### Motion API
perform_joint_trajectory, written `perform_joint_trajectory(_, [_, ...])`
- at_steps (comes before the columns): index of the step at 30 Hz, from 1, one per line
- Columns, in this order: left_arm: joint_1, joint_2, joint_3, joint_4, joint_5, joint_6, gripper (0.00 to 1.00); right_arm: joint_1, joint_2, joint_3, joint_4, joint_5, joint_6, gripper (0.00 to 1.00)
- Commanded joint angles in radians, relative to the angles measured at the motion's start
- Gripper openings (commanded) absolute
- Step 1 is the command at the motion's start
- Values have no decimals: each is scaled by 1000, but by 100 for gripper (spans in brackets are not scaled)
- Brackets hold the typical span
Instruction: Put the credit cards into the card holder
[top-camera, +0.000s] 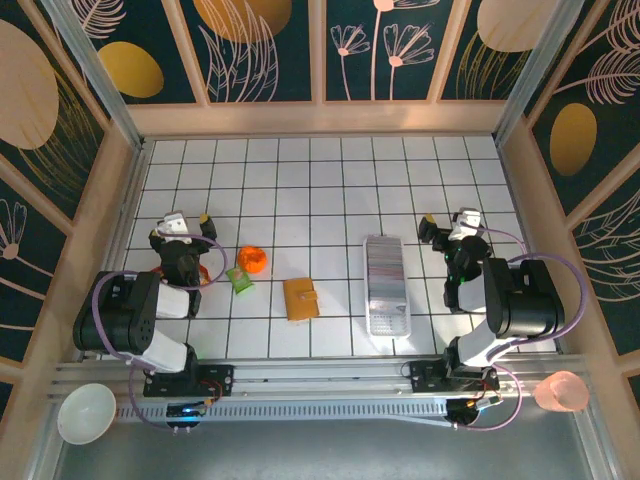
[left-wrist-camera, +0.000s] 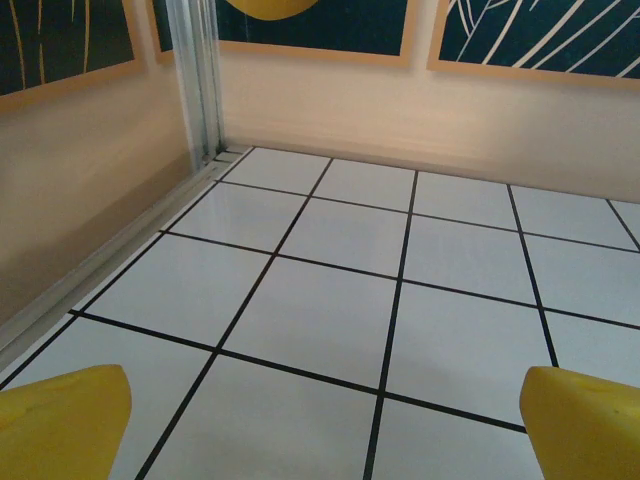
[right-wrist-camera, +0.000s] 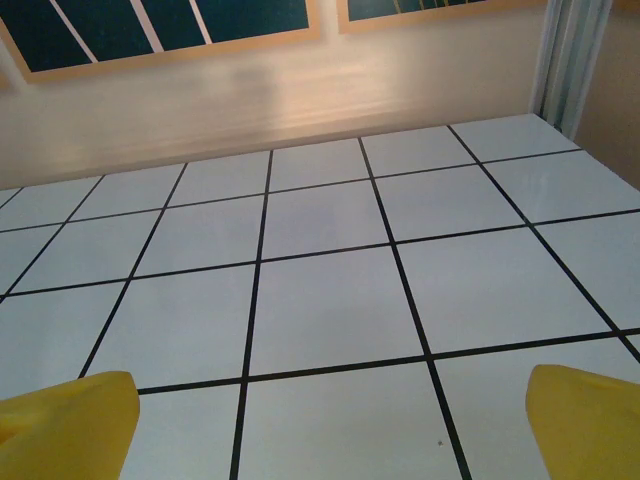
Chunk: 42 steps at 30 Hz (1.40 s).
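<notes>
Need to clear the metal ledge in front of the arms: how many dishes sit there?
2. A white bowl sits at the near-left corner and a pink cup at the near-right corner. Others could lie hidden past the picture's lower edge.

1. The counter (top-camera: 330, 180) is covered in white tiles, divided by thin black grid lines.
2. The card holder (top-camera: 300, 299) is coloured a plain tan-brown.
3. The credit cards (top-camera: 385, 270) are seen as a row of fine grey-white stripes, held in a clear tray (top-camera: 389, 324).
4. A small rounded object (top-camera: 252, 260) is coloured bright orange, and the packet (top-camera: 240, 281) beside it is coloured green.
5. A bowl (top-camera: 85, 412) is shown in white and a cup (top-camera: 561, 391) in translucent pink.
6. The walls (top-camera: 270, 50) are painted dark teal, patterned with gold ovals and pale line-drawn leaves and flowers, and framed in light wood.
7. The left arm (top-camera: 125, 320) and right arm (top-camera: 520, 300) are finished in black with white sections and wrapped by lilac cables.
8. The left jaws and right jaws are coloured yellow.
</notes>
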Motion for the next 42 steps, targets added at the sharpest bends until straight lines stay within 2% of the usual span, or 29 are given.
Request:
perform_joint_trajectory(1, [7,-3,14,45,17,10,99,2,-11,18,8,-2,8,99])
perform_joint_trajectory(38, [7,-4,14,44,18,11,99,2,-10,17,8,0,6,99])
perform_joint_trajectory(41, [7,-7,8,54,21,12,99,27,-44,18,-12,58,2,99])
perform_joint_trajectory(42, [7,-18,17,36,28,15,99,47,-93,22,-55,112,-11,99])
